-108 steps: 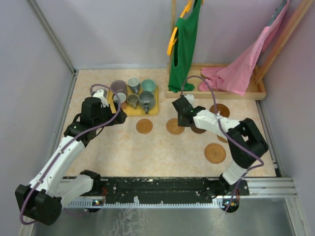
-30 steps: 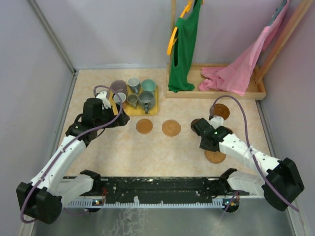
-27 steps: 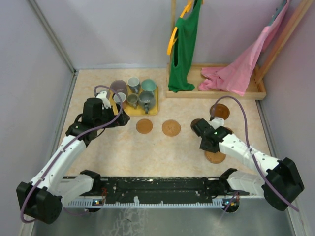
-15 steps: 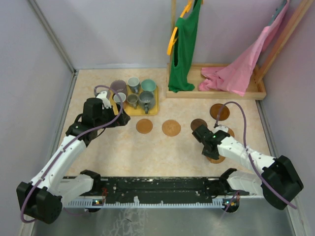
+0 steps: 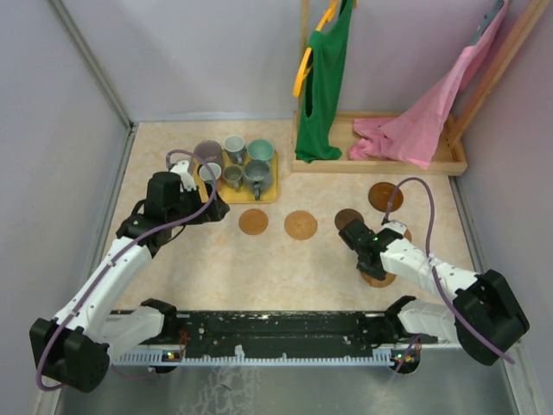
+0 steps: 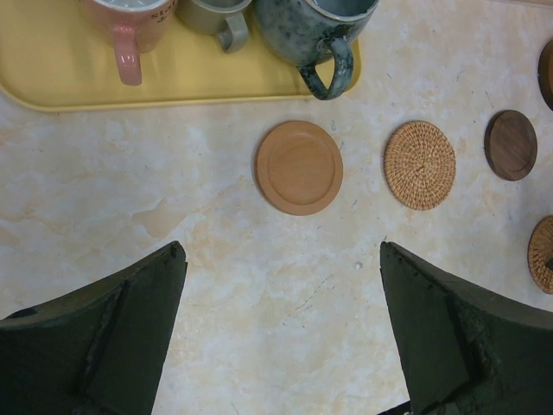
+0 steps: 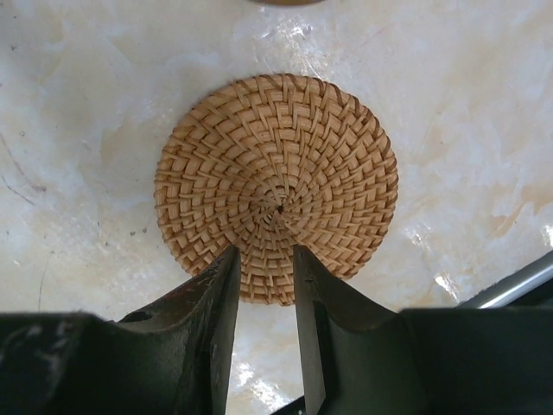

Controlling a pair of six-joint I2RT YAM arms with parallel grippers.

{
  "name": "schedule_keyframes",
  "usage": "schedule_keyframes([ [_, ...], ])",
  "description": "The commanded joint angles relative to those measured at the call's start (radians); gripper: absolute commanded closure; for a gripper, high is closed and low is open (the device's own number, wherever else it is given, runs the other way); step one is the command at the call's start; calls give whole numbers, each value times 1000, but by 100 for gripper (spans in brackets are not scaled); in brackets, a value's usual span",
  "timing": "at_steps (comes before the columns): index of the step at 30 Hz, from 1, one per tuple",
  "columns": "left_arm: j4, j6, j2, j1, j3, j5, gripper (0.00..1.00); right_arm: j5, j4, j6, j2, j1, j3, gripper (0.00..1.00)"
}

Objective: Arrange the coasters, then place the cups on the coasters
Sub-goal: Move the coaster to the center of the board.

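Nearest, a black rail [image 5: 285, 333] runs along the table's near edge and carries both arm bases. The table [image 5: 285, 277] is pale marbled beige, glossy in patches, with faint scuffs. Lilac walls [image 5: 52, 130] close it in at left, back and right.

At near right, the right gripper [image 7: 265, 251] points down at a slant over the near rim of a woven coaster [image 7: 276, 164] lying flat on the table. Its fingers stand a narrow slit apart with the weave showing between them. They hold nothing, and contact with the coaster cannot be told.

At mid-table a row runs left to right: a wooden coaster [image 6: 299, 167], a second woven coaster [image 6: 419, 164] and a small dark coaster [image 6: 511, 144]. A brown coaster [image 5: 385, 196] lies beyond, farther right.

The left gripper [image 6: 281, 246] hovers over bare table just short of the yellow tray [image 6: 52, 82], fingers spread wide and empty. The left arm hides the tray's left end from above.

All six cups stand on the tray, among them a teal cup [image 5: 260, 150], a purplish cup [image 5: 207, 153] and a grey-blue cup [image 6: 315, 22].

At the far right, a wooden base [image 5: 454, 160] carries a hanging green garment [image 5: 324, 78] and a draped pink garment [image 5: 415, 130].
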Motion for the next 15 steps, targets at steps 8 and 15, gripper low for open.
schedule_keyframes([
  [8, 18, 15, -17, 3, -8, 0, 2, -88, 161, -61, 55, -7, -69, 72],
  [15, 25, 15, -12, 3, -9, -3, 2, -140, 163, -53, 47, 87, -28, 74],
])
